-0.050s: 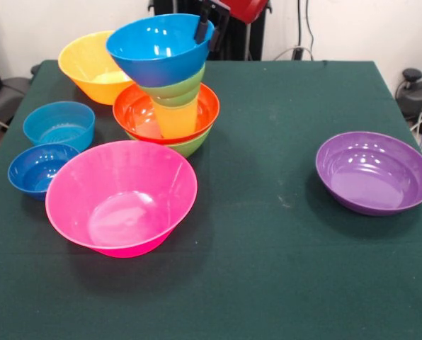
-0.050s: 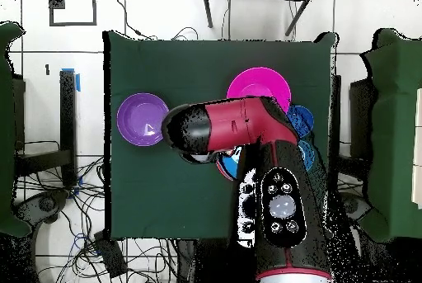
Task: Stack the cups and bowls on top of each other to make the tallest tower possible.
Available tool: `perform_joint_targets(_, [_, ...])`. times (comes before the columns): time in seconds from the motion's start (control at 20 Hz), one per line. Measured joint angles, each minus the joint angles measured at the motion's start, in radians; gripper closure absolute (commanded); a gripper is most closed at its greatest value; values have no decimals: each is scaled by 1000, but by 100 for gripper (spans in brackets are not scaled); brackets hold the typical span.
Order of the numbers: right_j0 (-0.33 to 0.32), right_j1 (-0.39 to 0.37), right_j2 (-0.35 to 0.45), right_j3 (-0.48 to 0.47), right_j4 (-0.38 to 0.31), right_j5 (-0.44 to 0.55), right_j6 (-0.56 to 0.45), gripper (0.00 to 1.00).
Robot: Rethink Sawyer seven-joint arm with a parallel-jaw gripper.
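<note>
Blue bowl (image 1: 158, 48) sits tilted atop the tower (image 1: 167, 106), at eleven o'clock on the table (image 1: 282, 269). The gripper (image 1: 204, 28) pinches its right rim, one finger inside, probably to steady it on the small green bowl (image 1: 177, 86) and yellow cup (image 1: 175, 117). Pink bowl (image 1: 120, 197) waits at seven o'clock, purple bowl (image 1: 374, 172) at three, likely too wide to top the stack.
</note>
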Motion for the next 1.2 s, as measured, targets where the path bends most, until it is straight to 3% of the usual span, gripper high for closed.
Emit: perform_joint_targets(1.2, [-8, 2, 7, 4, 0, -41, 0, 0])
